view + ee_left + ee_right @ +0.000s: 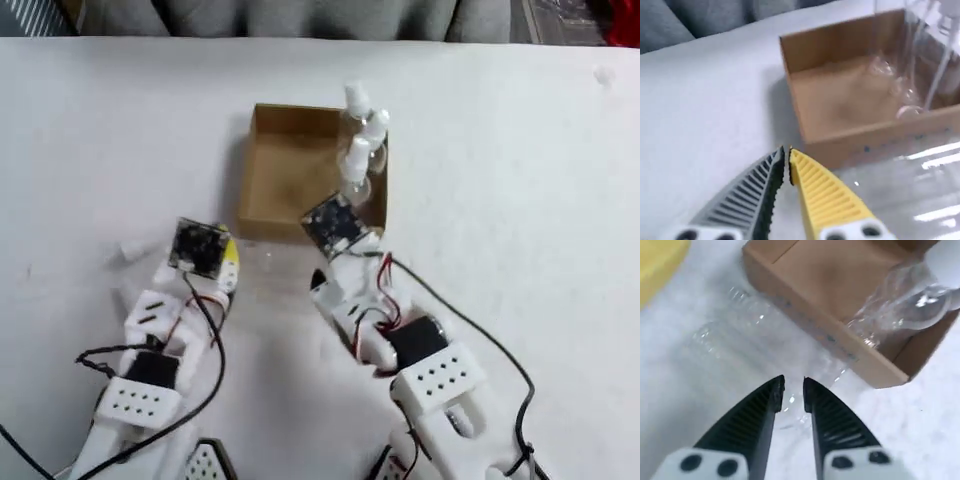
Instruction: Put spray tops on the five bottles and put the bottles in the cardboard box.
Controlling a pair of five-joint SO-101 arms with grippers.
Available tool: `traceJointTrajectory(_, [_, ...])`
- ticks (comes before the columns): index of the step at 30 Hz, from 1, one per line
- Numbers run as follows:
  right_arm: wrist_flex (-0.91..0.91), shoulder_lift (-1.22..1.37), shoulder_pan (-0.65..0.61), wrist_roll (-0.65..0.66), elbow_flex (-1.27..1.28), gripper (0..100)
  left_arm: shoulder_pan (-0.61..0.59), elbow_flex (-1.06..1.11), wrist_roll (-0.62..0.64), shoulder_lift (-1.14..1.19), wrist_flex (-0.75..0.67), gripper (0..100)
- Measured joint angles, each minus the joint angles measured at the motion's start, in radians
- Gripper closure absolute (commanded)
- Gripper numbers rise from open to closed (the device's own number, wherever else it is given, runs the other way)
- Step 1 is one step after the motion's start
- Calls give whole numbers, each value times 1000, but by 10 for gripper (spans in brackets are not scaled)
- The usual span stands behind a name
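- Small white object [126, 251] on the table [520, 200]: we are finding it too small to identify.
- Cardboard box [275, 180]: we are losing its near right corner under the right arm's wrist camera board [335, 225].
- Spray bottles [920, 60] in the box: we are seeing them cut off by the left wrist view's edge.
- Clear bottle [750, 325] lying outside the box: we are seeing its outline blurring into the table.
- Yellow part [657, 262]: we are seeing it cropped at a corner.

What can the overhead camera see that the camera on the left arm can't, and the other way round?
High view's own: the left arm and the right arm side by side, and a small white piece on the table near the left arm. Left wrist view's own: a close look at the left gripper, its grey and yellow fingers meeting at the tips, and what looks like a clear bottle lying in front of the box. Shared: the cardboard box, the standing bottles in it, and the white table.
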Motion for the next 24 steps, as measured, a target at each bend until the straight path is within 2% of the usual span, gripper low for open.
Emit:
traceJointTrajectory(4, [0,-2,-32,0,11,977,-60,-61,71,68,0,976])
traceJointTrajectory(8, [0,-2,-31,15,11,977,-104,-178,94,250,0,976])
traceJointTrajectory(13, [0,-2,-32,169,11,976,-149,-348,101,543,0,976])
traceJointTrajectory(15, [0,-2,-32,192,11,974,-170,-408,101,644,0,976])
traceJointTrajectory(21, [0,-2,-37,207,11,813,-201,-493,101,775,0,976])
traceJointTrajectory(24, [31,-2,-72,233,11,806,-204,-494,101,776,0,976])
